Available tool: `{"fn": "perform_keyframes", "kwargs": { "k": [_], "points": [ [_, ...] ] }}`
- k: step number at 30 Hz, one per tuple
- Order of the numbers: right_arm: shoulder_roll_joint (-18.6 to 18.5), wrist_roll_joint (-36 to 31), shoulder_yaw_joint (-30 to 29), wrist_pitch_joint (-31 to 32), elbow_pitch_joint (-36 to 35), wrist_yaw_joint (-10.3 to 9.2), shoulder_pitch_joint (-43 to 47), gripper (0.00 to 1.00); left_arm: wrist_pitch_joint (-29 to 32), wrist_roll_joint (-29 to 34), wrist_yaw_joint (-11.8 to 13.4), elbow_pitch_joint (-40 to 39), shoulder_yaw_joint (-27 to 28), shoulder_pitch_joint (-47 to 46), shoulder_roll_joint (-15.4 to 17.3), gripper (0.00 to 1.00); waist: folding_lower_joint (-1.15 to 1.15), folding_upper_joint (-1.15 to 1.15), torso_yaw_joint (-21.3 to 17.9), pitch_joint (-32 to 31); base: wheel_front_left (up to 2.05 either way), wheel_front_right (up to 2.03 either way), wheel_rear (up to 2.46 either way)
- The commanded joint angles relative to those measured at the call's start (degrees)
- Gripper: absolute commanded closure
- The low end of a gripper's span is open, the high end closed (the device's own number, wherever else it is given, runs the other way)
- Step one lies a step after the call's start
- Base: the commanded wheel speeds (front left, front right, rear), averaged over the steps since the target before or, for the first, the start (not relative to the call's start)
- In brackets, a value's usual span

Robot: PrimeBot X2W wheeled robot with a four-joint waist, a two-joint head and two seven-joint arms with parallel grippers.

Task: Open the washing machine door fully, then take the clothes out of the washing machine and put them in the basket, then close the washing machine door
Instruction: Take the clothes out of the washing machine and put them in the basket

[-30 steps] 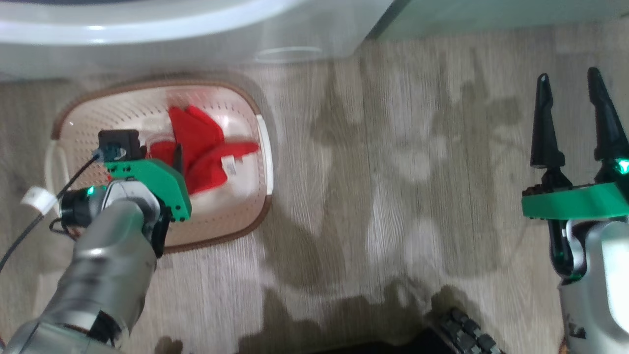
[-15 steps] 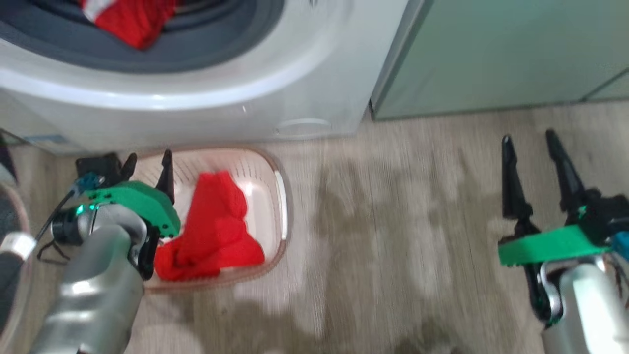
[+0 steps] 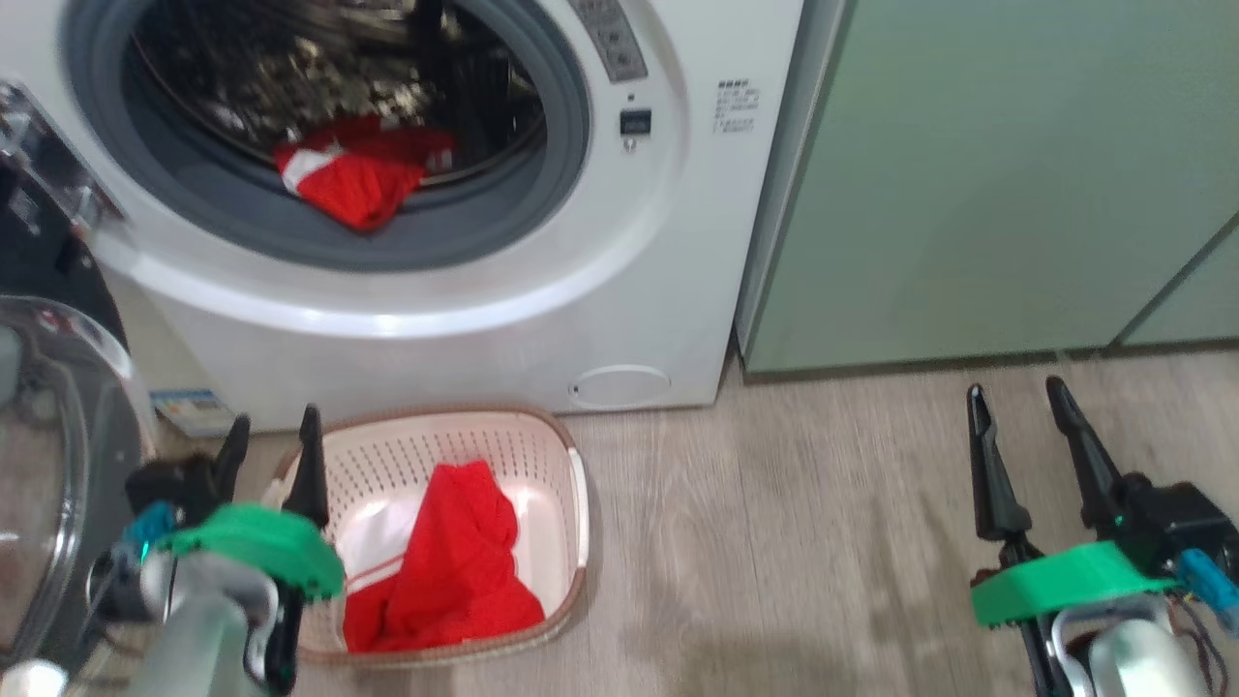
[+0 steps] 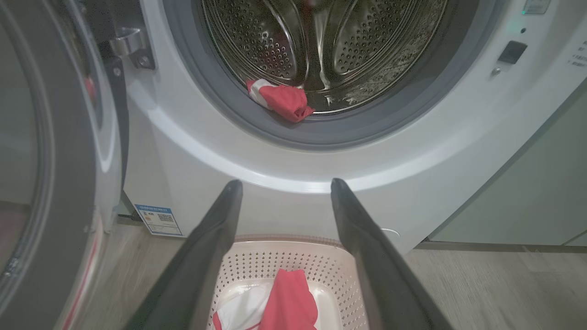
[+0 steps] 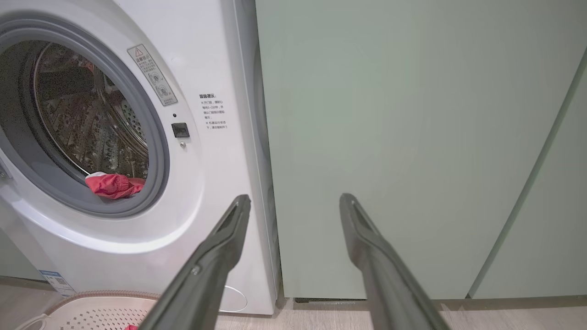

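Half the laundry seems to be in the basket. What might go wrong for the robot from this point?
1. A red garment lies partly on the grey gasket; the open left gripper might pinch rubber or miss the thin fabric.
2. The washing machine door stands open close beside that gripper; a reach could bump it.
3. The basket sits low against the washing machine; a garment dropped early may land on the floor.
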Motion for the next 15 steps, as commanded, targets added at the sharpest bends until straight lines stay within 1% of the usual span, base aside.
{"fn": "perform_keyframes", "kwargs": {
  "k": [1,5,15],
  "points": [
    [0.09,0.33,1.27,-0.36,-1.89,-0.04,0.26,0.00,-0.44,1.26,-0.28,-3.11,3.34,0.43,0.76,0.00,0.00,0.00,0.01,-2.49,0.00,0.00,0.00],
    [0.44,0.45,1.01,-0.36,-1.73,-0.04,1.88,0.00,-0.44,4.29,-0.81,-7.80,6.45,5.57,-0.62,0.00,0.00,0.00,-0.08,-4.58,0.00,0.00,0.00],
    [0.82,0.58,0.31,-0.36,-1.51,-0.04,2.90,0.00,-0.44,7.83,-1.19,-12.30,8.44,9.72,-2.19,0.00,0.00,0.00,-0.29,-5.87,0.00,0.00,0.00]
  ]
}}
